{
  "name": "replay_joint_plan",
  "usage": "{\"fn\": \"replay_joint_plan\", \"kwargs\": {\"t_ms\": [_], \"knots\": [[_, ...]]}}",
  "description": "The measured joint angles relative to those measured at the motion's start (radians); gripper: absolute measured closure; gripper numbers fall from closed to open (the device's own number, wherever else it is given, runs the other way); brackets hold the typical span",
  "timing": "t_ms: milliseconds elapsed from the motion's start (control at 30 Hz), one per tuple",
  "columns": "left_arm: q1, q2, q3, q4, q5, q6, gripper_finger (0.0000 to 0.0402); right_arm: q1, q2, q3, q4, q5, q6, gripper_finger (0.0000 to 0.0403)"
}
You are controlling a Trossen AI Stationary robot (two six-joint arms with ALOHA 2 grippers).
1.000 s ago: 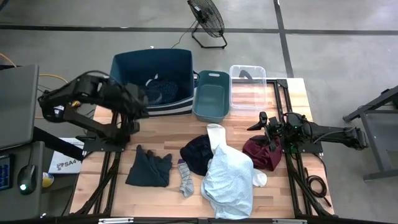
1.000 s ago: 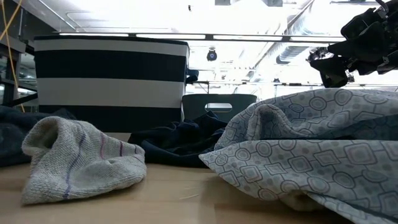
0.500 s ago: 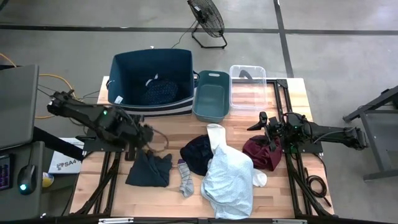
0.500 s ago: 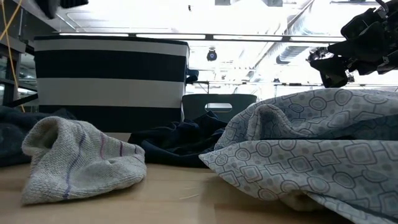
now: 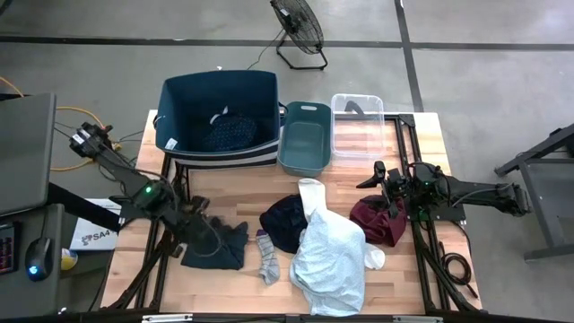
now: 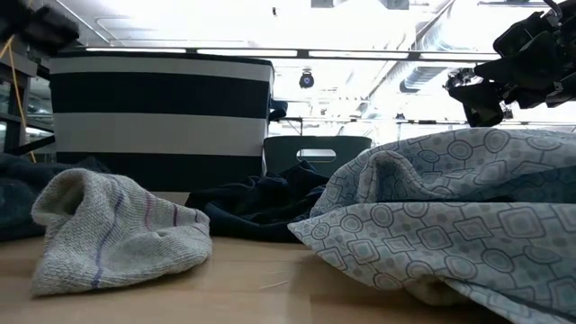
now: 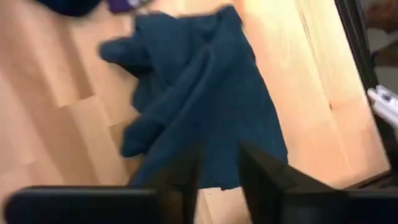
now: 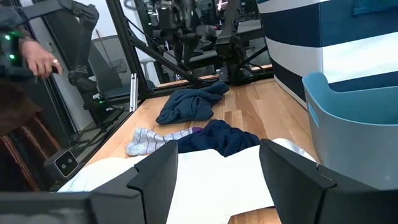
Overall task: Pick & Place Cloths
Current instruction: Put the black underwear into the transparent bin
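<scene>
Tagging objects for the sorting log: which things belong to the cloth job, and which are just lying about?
Job: dark blue-black garment, striped sock, navy garment, pale shirt, maroon garment, dotted garment, large bin.
Lying about: fan, clear tub.

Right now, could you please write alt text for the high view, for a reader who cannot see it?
Overhead, the left gripper is low over a dark cloth on a wooden table. Socks, a navy cloth, a pale shirt and a maroon cloth lie rightward; the right gripper waits by the maroon one.
</scene>
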Motion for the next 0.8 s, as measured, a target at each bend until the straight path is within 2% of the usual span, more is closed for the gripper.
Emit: {"fn": "replay_joint_plan", "kwargs": {"t_ms": [200,333,567,800], "knots": [[-0.074,-0.029,-0.186,0.212,-0.002,-0.005,0.0167,0.0,0.0,0.0,0.0,0.0,0.0,0.0186],[-0.104,-0.015,-0.284,0.379,-0.04,-0.006,0.0119,0.0,0.0,0.0,0.0,0.0,0.0,0.0186],[-0.118,0.041,-0.358,0.481,-0.244,-0.008,0.0105,0.0,0.0,0.0,0.0,0.0,0.0,0.0186],[-0.117,0.116,-0.4,0.59,-0.261,-0.005,0.0105,0.0,0.0,0.0,0.0,0.0,0.0,0.0186]]}}
